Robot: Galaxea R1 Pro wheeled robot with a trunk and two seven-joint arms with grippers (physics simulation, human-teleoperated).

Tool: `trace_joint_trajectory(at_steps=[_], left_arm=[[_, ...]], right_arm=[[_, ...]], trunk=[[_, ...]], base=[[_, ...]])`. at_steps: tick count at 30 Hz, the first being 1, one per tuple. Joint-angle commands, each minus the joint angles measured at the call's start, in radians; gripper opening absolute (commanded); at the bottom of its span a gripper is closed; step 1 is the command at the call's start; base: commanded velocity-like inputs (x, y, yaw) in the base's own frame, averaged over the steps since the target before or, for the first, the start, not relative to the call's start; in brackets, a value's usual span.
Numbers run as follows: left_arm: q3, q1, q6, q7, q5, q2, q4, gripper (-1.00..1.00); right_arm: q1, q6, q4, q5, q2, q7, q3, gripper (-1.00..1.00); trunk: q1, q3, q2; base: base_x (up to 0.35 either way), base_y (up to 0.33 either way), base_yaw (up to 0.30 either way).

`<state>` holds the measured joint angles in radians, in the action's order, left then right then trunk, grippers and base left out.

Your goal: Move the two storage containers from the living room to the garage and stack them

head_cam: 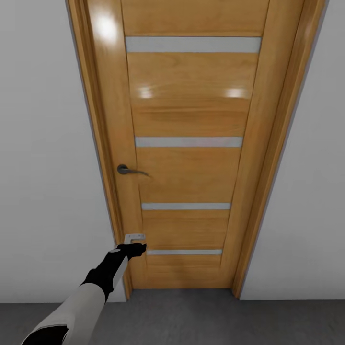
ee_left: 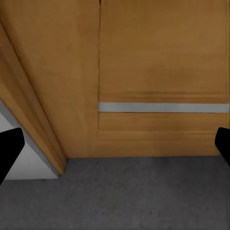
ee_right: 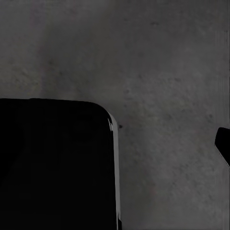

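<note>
Robot facing closed wooden slatted door [head_cam: 191,158] with lever handle [head_cam: 128,169]. Left hand [head_cam: 128,249] reaching toward door's lower left edge, fingers [ee_left: 9,148] spread wide, grasping nothing. Right hand state: open. Dark concrete floor [head_cam: 201,318] lying below.

Light was even and fairly bright in the head view, with three soft glare patches on the glossy wooden door [head_cam: 191,143]. Verticals leaned outward toward the edges. The right wrist view was dim, over grey floor [ee_right: 167,72], slightly blurred.
</note>
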<state>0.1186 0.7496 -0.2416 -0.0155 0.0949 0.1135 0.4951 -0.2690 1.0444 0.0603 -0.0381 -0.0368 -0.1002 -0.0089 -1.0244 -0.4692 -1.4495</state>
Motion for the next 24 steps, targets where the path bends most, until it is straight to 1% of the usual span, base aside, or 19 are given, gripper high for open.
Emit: trace_joint_trajectory(at_steps=[1, 10, 12, 24], left_arm=[[0.007, 0.000, -0.005, -0.002, 0.010, 0.001, 0.002, 1.00], [0.007, 0.000, -0.005, 0.001, 0.010, 0.002, 0.002, 1.00], [0.007, 0.000, -0.005, 0.002, 0.010, 0.001, 0.002, 1.00], [0.007, 0.000, -0.006, 0.003, 0.009, 0.000, 0.002, 1.00]], right_arm=[[0.001, 0.003, 0.001, -0.005, 0.000, -0.006, 0.000, 1.00], [0.001, 0.003, 0.001, -0.004, 0.000, -0.007, 0.000, 1.00], [0.001, 0.003, 0.001, -0.004, 0.000, -0.007, 0.000, 1.00], [0.001, 0.003, 0.001, -0.004, 0.000, -0.007, 0.000, 1.00]], trunk=[[-0.001, -0.001, 0.000], [-0.001, -0.001, 0.000], [-0.001, -0.001, 0.000], [-0.001, -0.001, 0.000]], base=[[0.239, -0.109, 0.000], [0.043, -0.020, 0.000], [0.152, -0.061, 0.000], [0.301, -0.011, 0.000]])
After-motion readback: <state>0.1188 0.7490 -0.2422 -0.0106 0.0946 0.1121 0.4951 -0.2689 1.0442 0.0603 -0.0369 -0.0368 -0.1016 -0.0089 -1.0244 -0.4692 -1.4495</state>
